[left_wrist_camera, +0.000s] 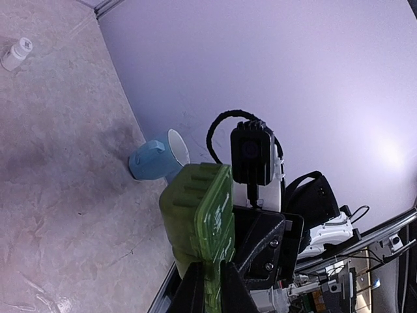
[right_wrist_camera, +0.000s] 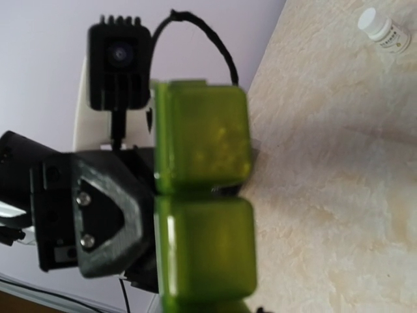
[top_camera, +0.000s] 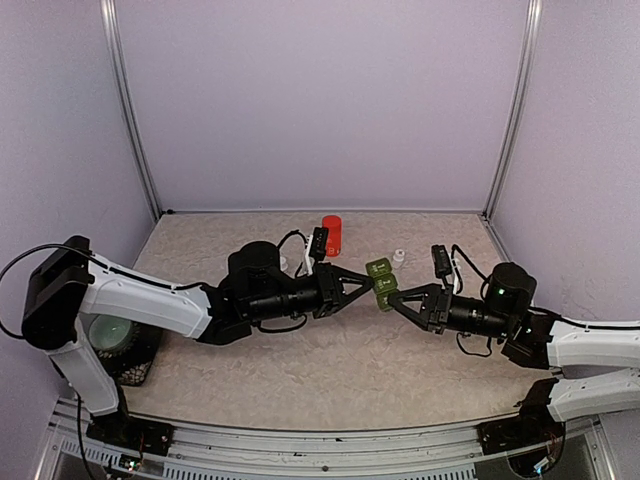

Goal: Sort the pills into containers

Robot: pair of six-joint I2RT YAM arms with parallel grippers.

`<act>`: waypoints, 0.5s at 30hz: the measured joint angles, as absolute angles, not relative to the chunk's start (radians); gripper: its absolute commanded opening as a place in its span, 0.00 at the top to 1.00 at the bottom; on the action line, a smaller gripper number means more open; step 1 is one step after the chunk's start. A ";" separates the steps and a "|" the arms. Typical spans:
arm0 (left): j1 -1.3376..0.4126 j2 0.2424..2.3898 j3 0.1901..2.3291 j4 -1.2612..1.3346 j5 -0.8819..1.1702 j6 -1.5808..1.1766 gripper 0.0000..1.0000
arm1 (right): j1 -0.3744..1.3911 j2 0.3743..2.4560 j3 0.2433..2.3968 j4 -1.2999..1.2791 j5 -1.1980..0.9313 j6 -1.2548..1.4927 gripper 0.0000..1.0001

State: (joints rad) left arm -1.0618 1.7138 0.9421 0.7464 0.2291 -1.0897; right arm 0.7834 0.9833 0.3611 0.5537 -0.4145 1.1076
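- Green plastic strip (top_camera: 382, 283) of joined square boxes sits at the middle of the bench (top_camera: 300, 360), caught between the two claws.
- Left claw (top_camera: 366, 284) reaches in from the strip's 9 o'clock. Its jaws are pinched narrow on the strip's near end.
- In the left wrist view the two dark fingertips (left_wrist_camera: 194, 290) close on either side of the strip's lower edge. The ribbed green body rises toward 12 o'clock from them.
- Right claw (top_camera: 394, 300) comes in from the strip's 4 o'clock. It is also drawn narrow, and its tips meet the strip's lower square.
- In the right wrist view the strip fills the centre, running from 12 to 6 o'clock. Two of its squares are blurred from closeness, and the right claw's own tips are hidden behind them.
- In that view the left claw's black body presses against the strip from 9 o'clock.
- The strip looks raised off the bench, with a dark shadow on the surface just beside it at 3 o'clock in the right wrist view.
- I cannot tell whether its lids are latched, but yellowish pills show faintly through the upper square in the right wrist view.
- A red cylinder (top_camera: 331, 235) stands at the strip's 11 o'clock, apart from it.
- A white bottle (top_camera: 398, 257) lies near the strip at 1 o'clock.
- A pale blue mug (left_wrist_camera: 156, 160) stands by the wall, at about 11 o'clock from the strip in the left wrist view.
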 measured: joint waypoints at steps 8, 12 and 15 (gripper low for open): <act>-1.067 1.708 0.974 0.694 0.197 -1.068 0.86 | 0.783 0.983 0.358 0.555 -0.405 1.108 1.00; -1.069 1.710 0.984 0.693 0.197 -1.071 0.81 | 0.783 0.982 0.358 0.565 -0.402 1.108 1.00; -1.071 1.715 0.989 0.701 0.199 -1.076 0.80 | 0.783 0.976 0.358 0.566 -0.398 1.108 1.00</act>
